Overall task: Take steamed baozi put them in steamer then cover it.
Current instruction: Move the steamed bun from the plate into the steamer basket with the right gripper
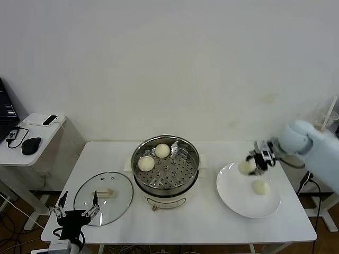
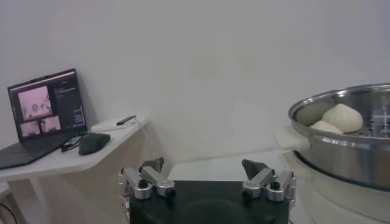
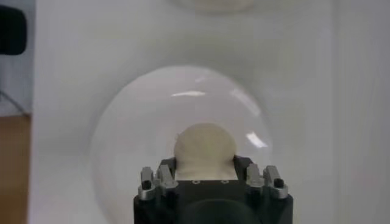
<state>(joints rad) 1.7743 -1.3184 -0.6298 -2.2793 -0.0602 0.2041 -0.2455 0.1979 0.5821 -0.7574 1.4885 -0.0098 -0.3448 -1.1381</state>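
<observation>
Landmark: round shiny stainless-steel steamer (image 1: pixel 166 172) on its cream-white base, mid tabletop, uncovered. Two round cream-white baozi sit on its perforated tray, one at the far rim (image 1: pixel 162 151), one at the left rim (image 1: pixel 146 163); rest of the tray is bare.

Right of the steamer, apart from it, lies a flat round white plate (image 1: pixel 238 198), its right rim close to the right edge of the white tabletop (image 1: pixel 206 222). One baozi (image 1: pixel 260 187) rests on the plate's right part. The right tool (image 1: pixel 253 165) is over the plate's far side, right of the steamer, closed around a fourth baozi (image 3: pixel 205 152); in the right wrist view the bun fills the gap between the dark fingers (image 3: pixel 166 173), with the plate below it. Bare tabletop between plate and steamer.

Left of the steamer, near its base, lies a round glass lid with a cream handle (image 1: pixel 104 197), flat on the tabletop. The left tool (image 1: pixel 76 211) is at the tabletop's front left corner, just beside the lid's near rim, fingers spread wide, holding nothing.

Further left of the steamer, past the tabletop's edge, stands a small white side table (image 1: pixel 32 138) with a black mouse (image 1: pixel 32 145), an open laptop (image 2: pixel 46 115) and a small dark device (image 1: pixel 50 120). Plain white wall (image 1: pixel 175 63) behind the steamer.
</observation>
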